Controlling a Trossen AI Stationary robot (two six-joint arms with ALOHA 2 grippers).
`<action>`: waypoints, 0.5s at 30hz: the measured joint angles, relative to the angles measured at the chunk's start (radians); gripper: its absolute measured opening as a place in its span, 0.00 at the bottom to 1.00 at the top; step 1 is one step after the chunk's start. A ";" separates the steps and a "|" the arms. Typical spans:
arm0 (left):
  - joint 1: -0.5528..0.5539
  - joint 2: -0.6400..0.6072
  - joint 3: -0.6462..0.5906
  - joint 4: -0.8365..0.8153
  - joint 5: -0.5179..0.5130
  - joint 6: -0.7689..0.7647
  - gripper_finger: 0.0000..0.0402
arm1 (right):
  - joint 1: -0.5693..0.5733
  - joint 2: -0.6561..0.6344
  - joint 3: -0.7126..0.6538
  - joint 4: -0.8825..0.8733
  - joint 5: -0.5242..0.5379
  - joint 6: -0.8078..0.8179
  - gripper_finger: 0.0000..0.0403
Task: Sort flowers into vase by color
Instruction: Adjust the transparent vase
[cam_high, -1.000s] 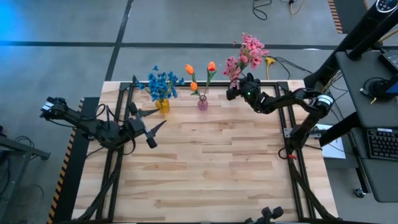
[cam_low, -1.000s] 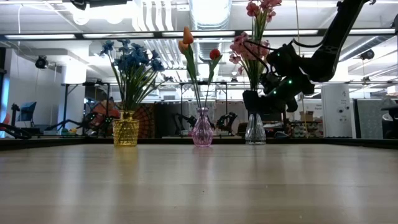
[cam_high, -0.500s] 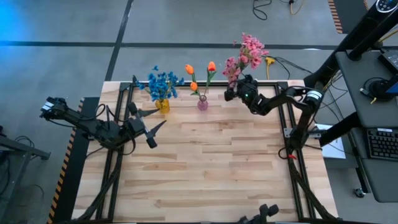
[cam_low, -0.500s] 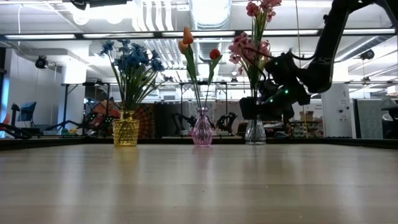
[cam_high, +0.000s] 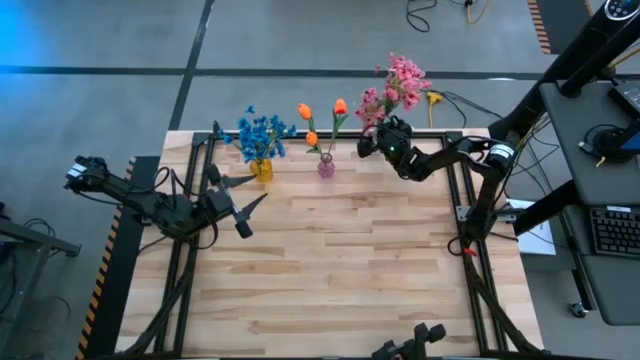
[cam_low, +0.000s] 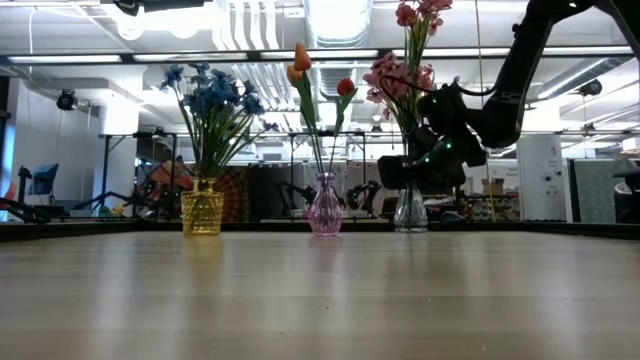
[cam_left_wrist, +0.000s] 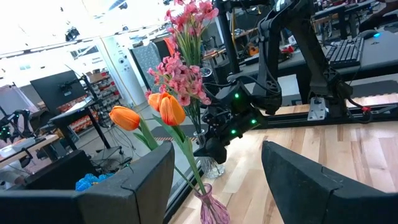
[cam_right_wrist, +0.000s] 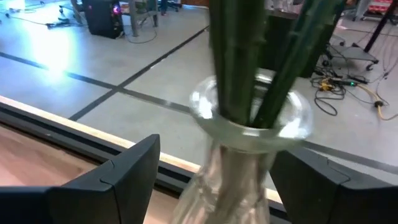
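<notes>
We count three vases in a row along the table's far edge, at twelve o'clock in the overhead view, each holding one colour. The faceted yellow glass vase (cam_low: 202, 212) at the left end carries the single bunch of blue clustered blooms (cam_low: 210, 95). The pink ribbed glass vase (cam_low: 325, 212) in the middle holds three small orange tulip-like buds (cam_high: 321, 116) on thin green stems. The clear glass vase (cam_low: 410, 212) at the right end holds two pink blossom sprays (cam_high: 396, 87), a taller and a shorter one; their green stems (cam_right_wrist: 258, 56) stand together in its mouth.

The right gripper (cam_high: 372, 146) sits just beside the pink sprays, at about their six o'clock seen from above, with its dark arm bent back toward three o'clock. Its two fingers (cam_right_wrist: 115, 180) are spread wide, one on either side of the clear vase's neck and clear of the glass, gripping nothing.

The left gripper (cam_high: 240, 205) waits high at the table's nine o'clock side, well apart from the vases, pointing toward the row, its fingers (cam_left_wrist: 140, 186) parted and empty.
</notes>
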 joint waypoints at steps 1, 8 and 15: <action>0.000 0.000 0.000 0.000 0.000 0.000 0.56 | -0.001 0.000 0.000 -0.001 0.002 0.001 0.69; 0.000 0.000 0.000 0.000 0.000 0.000 0.56 | -0.004 0.000 0.000 0.000 0.004 0.009 0.66; 0.000 0.000 0.000 0.000 0.000 0.000 0.56 | -0.022 0.000 0.000 0.000 -0.021 0.035 0.60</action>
